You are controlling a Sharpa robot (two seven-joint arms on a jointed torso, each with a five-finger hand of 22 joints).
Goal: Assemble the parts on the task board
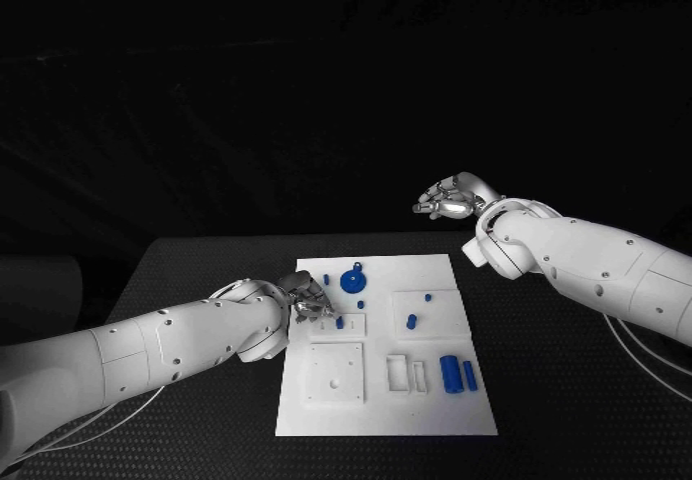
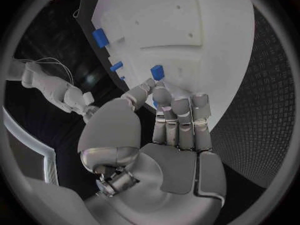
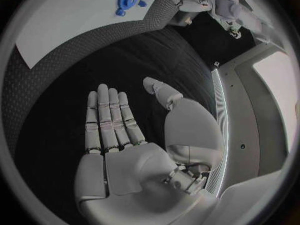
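The white task board (image 1: 433,405) lies mid-table. On it are a blue gear (image 1: 353,281), several small blue pieces (image 1: 411,321) and two blue cylinders (image 1: 459,374). My left hand (image 1: 303,298) is low over the board's left part. In the left wrist view its thumb and a fingertip (image 2: 161,92) are next to a small blue peg (image 2: 157,72) on the board (image 2: 206,45); the peg (image 1: 339,322) sits at a raised white block. My right hand (image 1: 454,198) is raised beyond the board's far right corner. Its palm (image 3: 119,155) is flat, fingers straight and empty.
White raised blocks (image 1: 335,372) and a slotted holder (image 1: 405,372) occupy the board's near half. Other blue parts (image 2: 100,37) stand along the board in the left wrist view. The right wrist view shows the gear (image 3: 128,1) on the board (image 3: 75,20). Black textured table (image 1: 577,400) surrounds the board.
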